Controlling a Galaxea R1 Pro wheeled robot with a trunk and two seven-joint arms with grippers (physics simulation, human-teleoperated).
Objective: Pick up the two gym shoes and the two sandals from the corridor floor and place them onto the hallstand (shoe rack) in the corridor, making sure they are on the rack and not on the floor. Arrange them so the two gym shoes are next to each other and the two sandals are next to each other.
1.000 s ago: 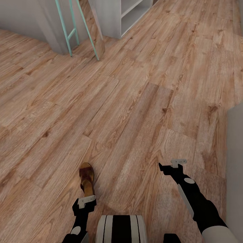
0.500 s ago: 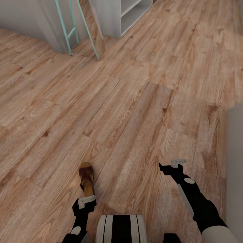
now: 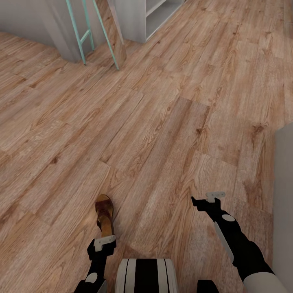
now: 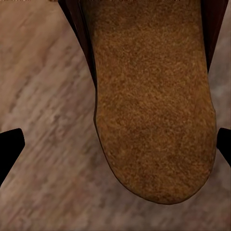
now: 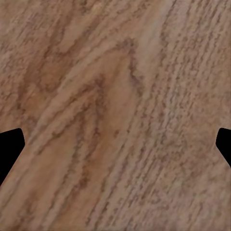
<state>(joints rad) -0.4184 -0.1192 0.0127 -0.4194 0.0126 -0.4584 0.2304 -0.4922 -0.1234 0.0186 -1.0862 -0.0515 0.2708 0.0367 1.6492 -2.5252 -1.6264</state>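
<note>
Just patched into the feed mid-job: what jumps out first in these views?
A single brown sandal lies on the wood-plank floor right ahead of the left end effector, whose fingers stand wide apart either side of its tan insole in the left wrist view. The right end effector hangs open over bare planks. Far ahead stand a mint-green ladder frame and the pale hallstand.

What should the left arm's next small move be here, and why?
Probably lower the left gripper straight down around the sandal and close. In the left wrist view its open fingertips flank the insole heel, and the sandal lies on the corridor floor; the right gripper hangs over bare planks.
</note>
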